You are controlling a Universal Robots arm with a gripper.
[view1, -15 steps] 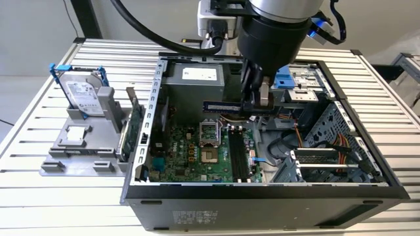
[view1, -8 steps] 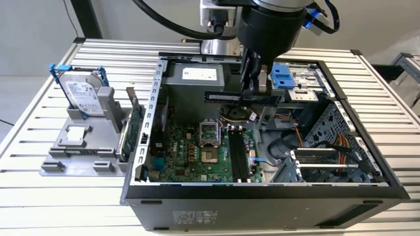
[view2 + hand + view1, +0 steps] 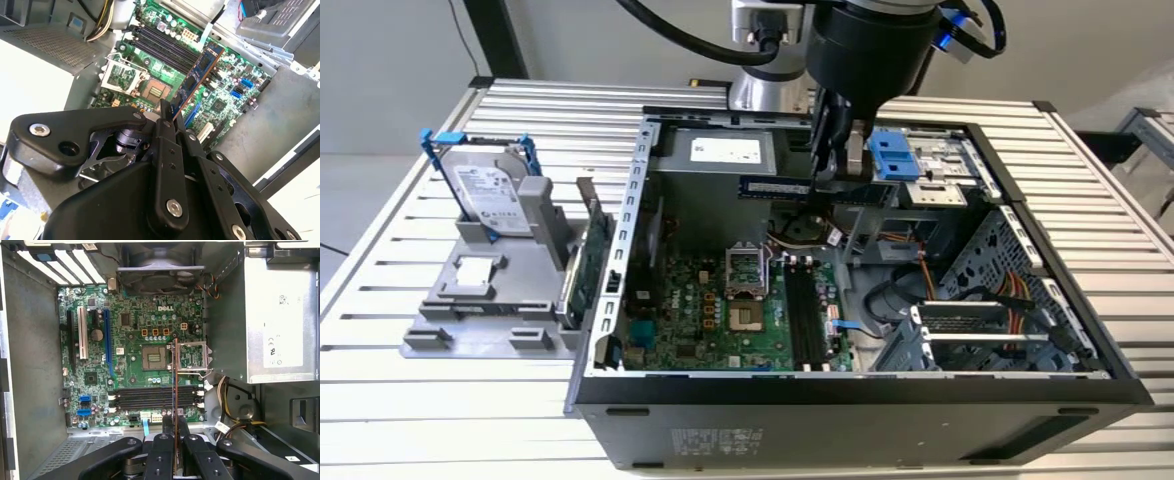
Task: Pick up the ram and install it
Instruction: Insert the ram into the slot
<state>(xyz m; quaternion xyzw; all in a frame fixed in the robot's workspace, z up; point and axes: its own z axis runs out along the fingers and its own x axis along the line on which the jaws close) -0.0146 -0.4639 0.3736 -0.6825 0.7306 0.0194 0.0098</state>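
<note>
Ram (image 3: 202, 70) sits pinched flat between the fingers of the pincer (image 3: 167, 119), which press onto it. It juts out beyond them, hanging over the open case (image 3: 854, 400) and apart from the board (image 3: 130, 335) below. Slots (image 3: 150, 396) lie beneath the pincer, and the stick runs crosswise to them (plain in the first wrist view). Done well, I judge, this step wants the stick's long edge parallel with a free slot, notch matched, level, and the push straight down, never slanted.
</note>
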